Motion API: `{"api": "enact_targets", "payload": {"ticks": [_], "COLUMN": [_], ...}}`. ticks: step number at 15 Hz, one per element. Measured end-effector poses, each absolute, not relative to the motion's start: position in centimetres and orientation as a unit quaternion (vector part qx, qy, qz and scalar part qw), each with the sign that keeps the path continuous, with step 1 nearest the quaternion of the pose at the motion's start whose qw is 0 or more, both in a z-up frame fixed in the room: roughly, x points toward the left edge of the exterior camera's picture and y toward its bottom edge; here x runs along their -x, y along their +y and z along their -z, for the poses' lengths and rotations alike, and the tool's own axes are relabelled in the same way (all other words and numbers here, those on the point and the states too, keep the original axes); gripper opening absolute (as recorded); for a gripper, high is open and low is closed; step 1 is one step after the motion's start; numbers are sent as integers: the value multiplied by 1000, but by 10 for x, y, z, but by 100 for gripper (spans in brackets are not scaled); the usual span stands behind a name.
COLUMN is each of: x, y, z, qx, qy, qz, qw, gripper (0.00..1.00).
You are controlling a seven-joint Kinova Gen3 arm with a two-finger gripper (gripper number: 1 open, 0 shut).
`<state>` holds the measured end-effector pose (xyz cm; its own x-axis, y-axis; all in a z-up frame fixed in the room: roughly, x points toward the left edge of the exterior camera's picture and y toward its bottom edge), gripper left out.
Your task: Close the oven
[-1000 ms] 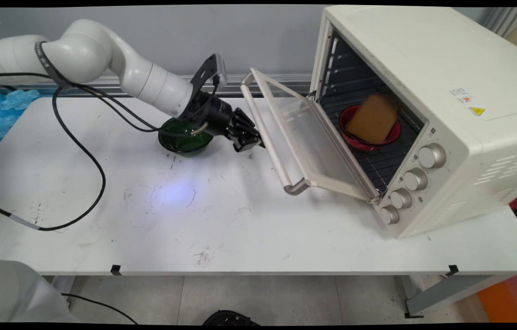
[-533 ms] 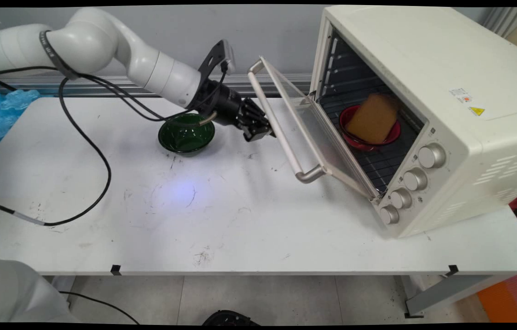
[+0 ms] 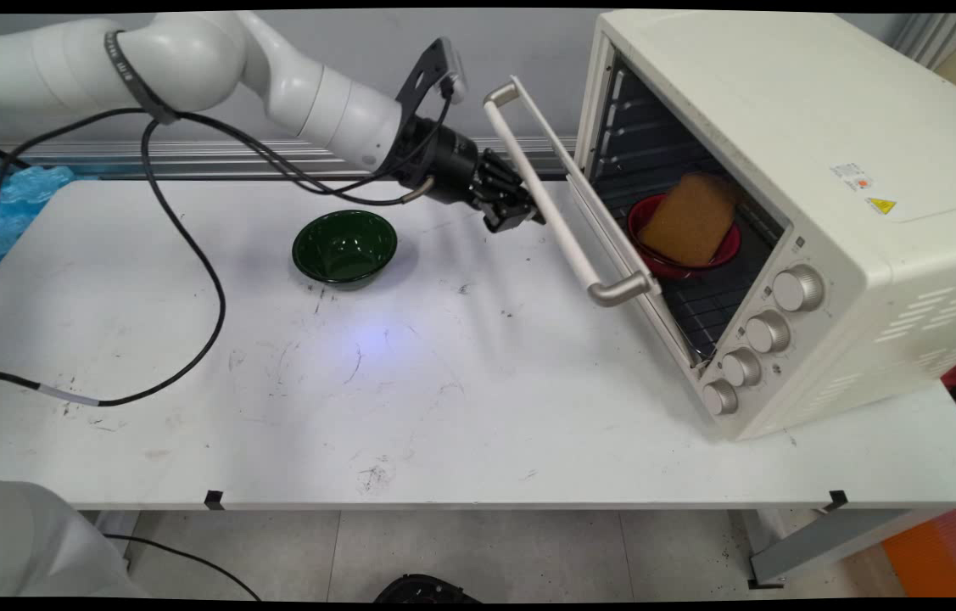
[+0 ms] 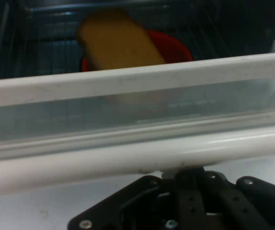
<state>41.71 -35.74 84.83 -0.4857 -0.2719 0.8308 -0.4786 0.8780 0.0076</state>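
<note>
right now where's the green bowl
In the main view the green bowl sits on the table, left of centre, left of the end effector and the oven door.

Main view bright, even; hand view blurred, glare on door handle [image 4: 137, 155].

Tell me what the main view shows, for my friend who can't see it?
A white robot arm's black gripper presses against the handle bar of a cream oven's half-open door. Inside the oven, a brown slab leans in a red bowl. A green bowl sits on the white table, left of the gripper.
</note>
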Motion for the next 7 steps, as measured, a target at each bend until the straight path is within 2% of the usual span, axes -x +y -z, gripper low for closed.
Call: {"api": "enact_targets", "payload": {"ticks": [7], "x": [-406], "y": [-374], "z": [-860], "qx": [-229], "qy": [-853], "qz": [-111], "qw": [456], "gripper": [0]}}
